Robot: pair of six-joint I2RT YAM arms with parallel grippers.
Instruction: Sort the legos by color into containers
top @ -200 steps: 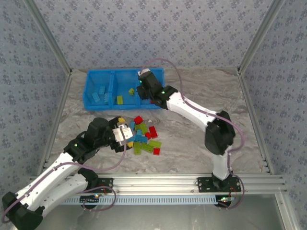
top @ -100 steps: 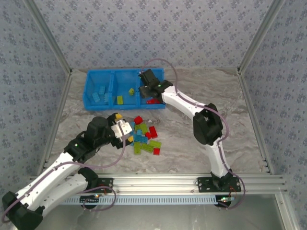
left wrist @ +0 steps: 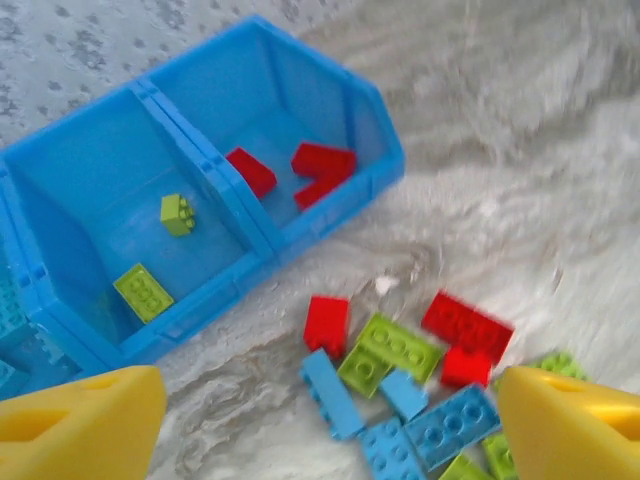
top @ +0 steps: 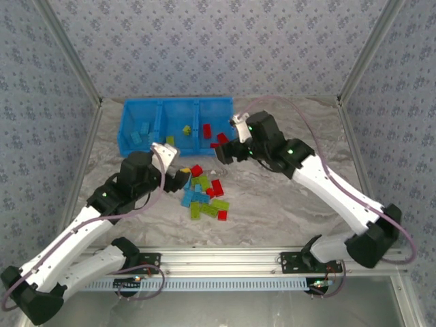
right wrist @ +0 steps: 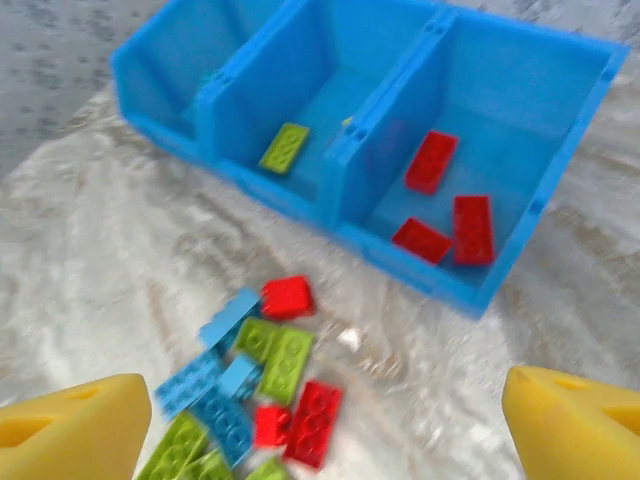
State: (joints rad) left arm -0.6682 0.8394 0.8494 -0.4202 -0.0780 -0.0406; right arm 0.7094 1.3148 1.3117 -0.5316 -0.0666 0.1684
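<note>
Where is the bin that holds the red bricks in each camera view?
Top external: the red-brick bin is upper centre, at the right end of the row.
Left wrist: the bin is upper middle, rightmost.
Right wrist: the bin is upper right.
Shared landmark: the loose red brick just before it.

Grey marbled table [top: 286, 204] carrying a row of three joined blue bins [top: 177, 112] toward its far left. Just in front of the bins, near the table's middle, lies a loose cluster of small bricks [top: 204, 194] in red, lime green and light blue. A red brick [top: 197, 170] lies at the cluster's far edge, nearest the bins; a smaller red piece [top: 222, 215] marks its near edge, just beside a green brick [top: 219, 204].
</note>
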